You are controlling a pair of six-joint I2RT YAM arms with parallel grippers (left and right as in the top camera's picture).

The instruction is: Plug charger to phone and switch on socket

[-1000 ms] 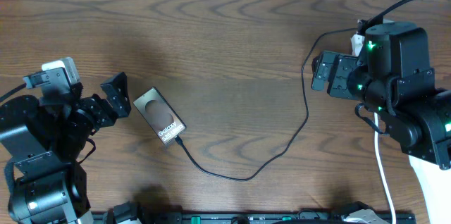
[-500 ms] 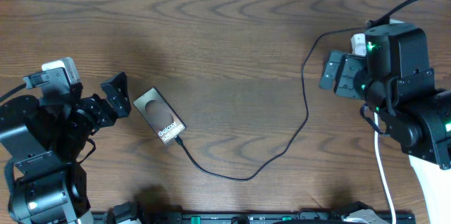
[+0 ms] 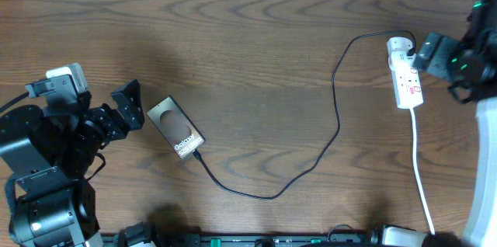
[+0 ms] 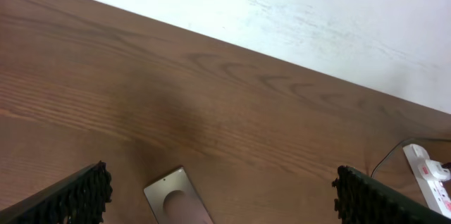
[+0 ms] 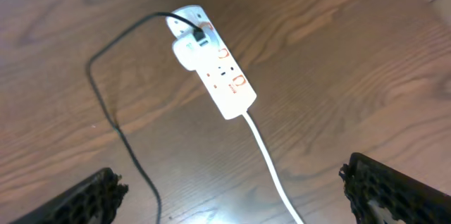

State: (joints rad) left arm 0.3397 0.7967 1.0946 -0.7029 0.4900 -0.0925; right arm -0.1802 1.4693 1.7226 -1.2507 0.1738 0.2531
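The right arm is drawing back toward 3 o'clock and uncovering the socket (image 3: 406,82), which it was hiding half a second ago. The right claw (image 5: 229,185) is hanging above it, spread wide and gripping nothing. The left claw (image 3: 132,106) is gaping wide and empty too, sitting just at 9 o'clock of the phone (image 3: 176,127), which is lying flat on the table (image 3: 256,37) toward 8 o'clock. The charger (image 3: 338,115) is running from the phone's 5 o'clock end, where its tip seems to be seated already, and looping round to its white adapter (image 5: 189,51) at the socket's 12 o'clock end. The socket is looking like light, smooth plastic, likely sliding under any sideways shove, so its switch is calling for a straight downward press; whether it is on I cannot tell
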